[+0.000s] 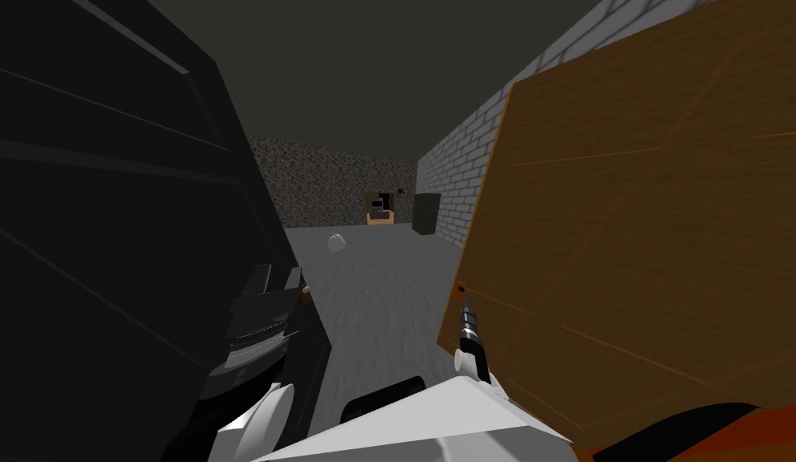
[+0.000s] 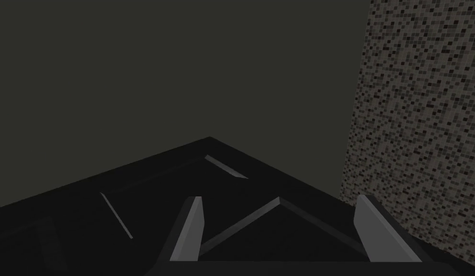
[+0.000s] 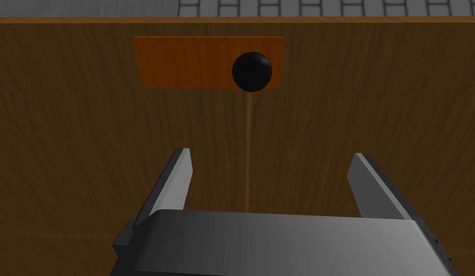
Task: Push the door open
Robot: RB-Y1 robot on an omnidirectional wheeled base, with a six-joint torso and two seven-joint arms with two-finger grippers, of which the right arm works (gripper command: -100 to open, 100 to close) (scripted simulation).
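The brown wood-grained door [image 1: 645, 241] is standing on my right side, slanting across the head view with its free edge towards the middle. A grey floor [image 1: 388, 281] is showing through the gap beside that edge. The right gripper [image 1: 467, 309] is reaching up at this edge, just under the round black knob [image 1: 460, 289].

In the right wrist view the right gripper [image 3: 271, 153] is holding its two fingers wide apart with nothing between them. They are pointing along the wooden door [image 3: 88, 143] towards the black knob [image 3: 251, 71], which is sitting on an orange rectangular plate [image 3: 184, 62]. I cannot tell whether the fingers are touching the wood. A thin pale line is running down the door from the knob, between the fingers.

On my left a tall black panelled surface [image 1: 107, 200] is rising. The left gripper [image 2: 282, 197] is lying close over that black panelled surface [image 2: 136, 191], fingers also spread wide and gripping nothing.

Beyond the gap, a grey brick wall [image 1: 460, 176] is running along behind the door to a speckled grey wall [image 1: 340, 176] at the far end. A small white rounded object [image 1: 336, 242] is lying on the floor, and a dark box [image 1: 425, 213] is standing by the bricks.
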